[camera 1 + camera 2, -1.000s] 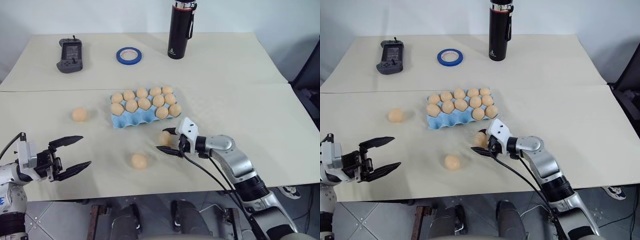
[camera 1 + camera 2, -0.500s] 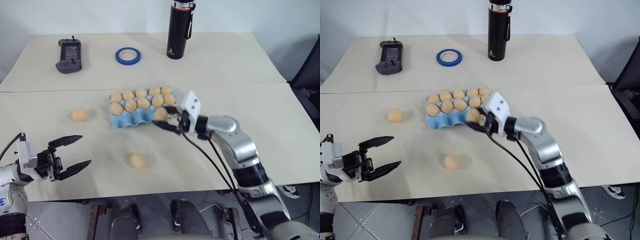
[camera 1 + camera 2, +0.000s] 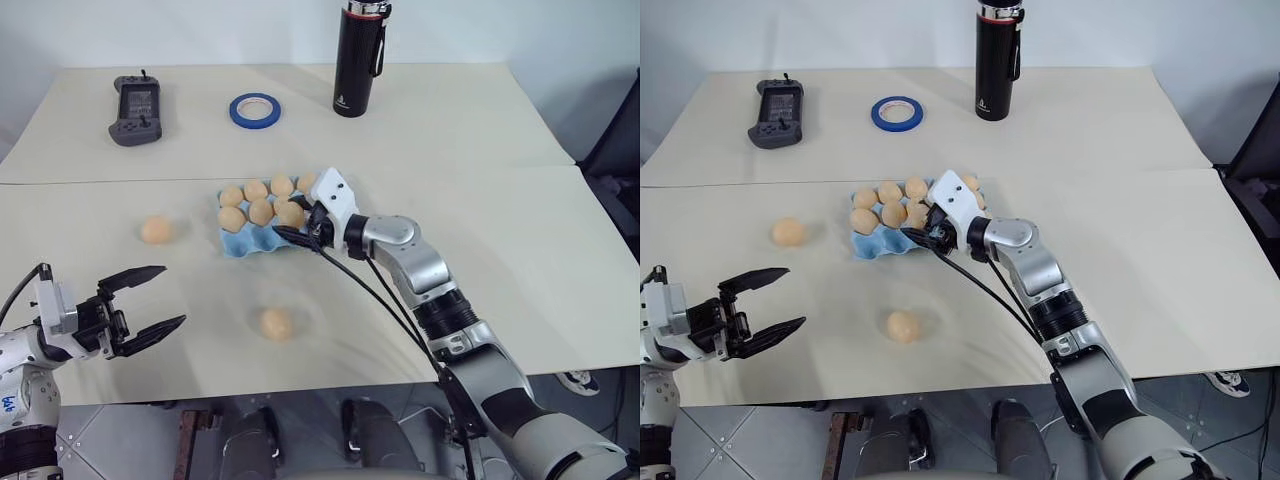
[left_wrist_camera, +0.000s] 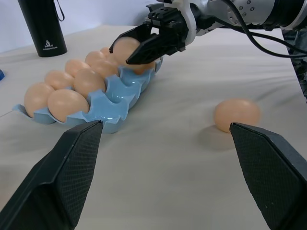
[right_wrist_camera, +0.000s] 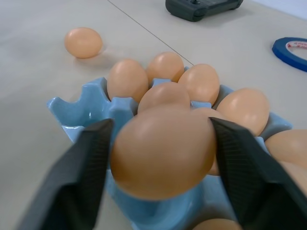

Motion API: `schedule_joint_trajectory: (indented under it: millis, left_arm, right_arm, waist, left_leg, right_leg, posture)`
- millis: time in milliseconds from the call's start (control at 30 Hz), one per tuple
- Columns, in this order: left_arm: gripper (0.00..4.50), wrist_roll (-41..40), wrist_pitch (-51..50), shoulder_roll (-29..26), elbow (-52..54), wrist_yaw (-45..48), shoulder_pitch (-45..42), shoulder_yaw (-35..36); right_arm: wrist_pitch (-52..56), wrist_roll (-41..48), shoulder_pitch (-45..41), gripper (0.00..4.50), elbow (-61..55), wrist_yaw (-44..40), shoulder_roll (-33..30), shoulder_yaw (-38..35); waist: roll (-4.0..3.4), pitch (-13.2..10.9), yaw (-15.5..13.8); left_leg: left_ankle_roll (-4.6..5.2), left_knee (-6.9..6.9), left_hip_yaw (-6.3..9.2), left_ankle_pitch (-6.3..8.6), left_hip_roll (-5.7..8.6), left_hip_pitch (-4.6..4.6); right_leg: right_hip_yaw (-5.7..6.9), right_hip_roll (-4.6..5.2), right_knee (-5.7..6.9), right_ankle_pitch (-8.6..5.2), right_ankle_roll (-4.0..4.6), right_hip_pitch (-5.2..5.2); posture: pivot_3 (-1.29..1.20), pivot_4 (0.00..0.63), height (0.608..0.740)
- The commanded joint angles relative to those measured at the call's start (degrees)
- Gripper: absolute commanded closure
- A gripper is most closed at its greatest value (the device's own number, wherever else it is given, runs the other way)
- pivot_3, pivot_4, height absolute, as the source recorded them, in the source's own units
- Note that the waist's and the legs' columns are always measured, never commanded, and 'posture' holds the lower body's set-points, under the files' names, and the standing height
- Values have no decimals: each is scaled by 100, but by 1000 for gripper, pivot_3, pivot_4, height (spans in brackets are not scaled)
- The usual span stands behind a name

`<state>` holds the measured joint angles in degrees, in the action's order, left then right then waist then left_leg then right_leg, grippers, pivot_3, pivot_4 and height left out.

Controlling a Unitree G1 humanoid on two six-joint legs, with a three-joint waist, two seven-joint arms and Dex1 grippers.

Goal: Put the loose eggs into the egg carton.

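The light blue egg carton (image 3: 241, 246) lies mid-table with several tan eggs in its back cups. My right gripper (image 3: 291, 220) is over the carton's front row, shut on an egg (image 5: 163, 151) that touches both fingers. That egg hangs low over a front cup, and I cannot tell whether it rests in it. One loose egg (image 3: 156, 230) lies left of the carton. Another loose egg (image 3: 276, 322) lies in front of the carton. My left gripper (image 3: 172, 296) hovers open and empty at the near left, pointing toward the nearer loose egg (image 4: 236, 114).
A black bottle (image 3: 358, 60) stands at the back. A blue tape ring (image 3: 254, 108) and a dark handheld controller (image 3: 137, 96) lie at the back left. A black cable (image 3: 375, 295) hangs under my right arm, across the table.
My right gripper took an egg from the table in front of the carton, lifted it and carried it left to the carton's front row. The left gripper stayed put.
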<state>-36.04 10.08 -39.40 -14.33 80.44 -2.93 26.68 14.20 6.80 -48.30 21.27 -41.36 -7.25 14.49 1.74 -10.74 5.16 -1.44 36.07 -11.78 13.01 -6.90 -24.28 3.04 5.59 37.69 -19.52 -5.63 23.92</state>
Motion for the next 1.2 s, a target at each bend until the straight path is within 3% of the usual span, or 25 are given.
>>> schedule_joint_trajectory:
  millis: [33, 267, 533, 833, 1000, 1200]
  left_arm:
    - [0, -88, 78, -49, 101, -33, 47, 167]
    - [0, -69, 73, -78, 0, -23, -87, 124]
    - [0, -54, 96, -127, -208, 43, -228, 151]
    - [0, -63, 318, -230, -735, 337, -439, 215]
    - [0, -48, 412, -334, -1071, 491, -573, 243]
    - [0, -7, 486, -355, -1179, 520, -647, 245]
  right_arm:
    - [-158, -15, -151, 39, -55, -36, 83, -49]
    - [318, 322, 30, 39, -1080, -428, -346, -254]
    - [1120, 1594, 1545, 39, -3116, -2078, -2063, -681]
    - [694, 1987, 2810, 39, -3176, -2935, -3334, -1440]
    - [710, 2057, 3032, 39, -3408, -2954, -3455, -1487]
    - [1034, 2016, 2953, 39, -3966, -2382, -3128, -1168]
  waist:
    - [0, 0, 4]
    - [0, 0, -15]
    - [6, 4, -62]
    - [6, 3, -34]
    - [5, 3, -30]
    - [6, 3, -41]
  left_leg:
    - [-1, 0, 0, -1, 0, 0]
    - [-2, -1, 2, -2, 0, 0]
    - [24, -2, 8, 27, 0, 0]
    - [28, 2, 15, 26, 2, 12]
    - [31, 8, 14, 24, 1, 13]
    - [31, 6, 16, 25, 2, 12]
  right_leg:
    - [0, 0, 1, 0, 0, 0]
    - [-1, 2, 3, 0, 1, 1]
    - [11, 4, -26, 0, 0, -14]
    - [14, 2, -24, -3, 6, -17]
    - [14, 5, -25, -3, 7, -18]
    - [16, 9, -24, -3, 7, -18]
  posture:
    - [0, 150, 740]
    - [0, 150, 740]
    - [0, 150, 740]
    - [0, 150, 740]
    - [0, 150, 740]
    - [0, 150, 740]
